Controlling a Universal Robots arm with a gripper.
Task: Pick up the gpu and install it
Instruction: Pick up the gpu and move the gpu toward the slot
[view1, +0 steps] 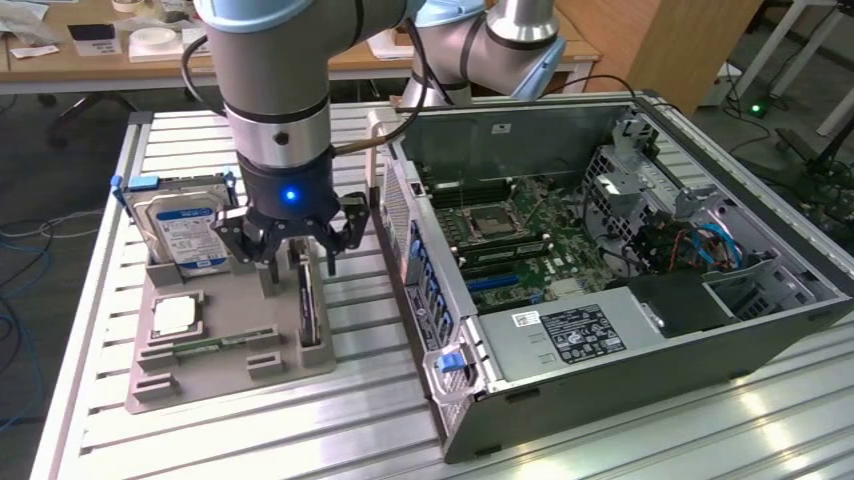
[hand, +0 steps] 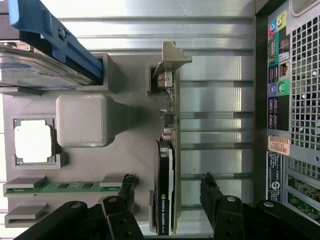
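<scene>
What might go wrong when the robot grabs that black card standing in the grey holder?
1. The card stands on its thin edge between the open jaws. An uneven squeeze might tilt it or jam it in the grey holder.
2. One jaw hangs right by the memory stick and could bump it.
3. The computer case sits close beside the holder, so a lifted card might knock its wall.

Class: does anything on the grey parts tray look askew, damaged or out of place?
Nothing stands out. The thin black green-edged gpu card stands on edge, straight in its slot of the grey plastic tray. The gripper is open, one finger on either side of the card, not touching it.
</scene>
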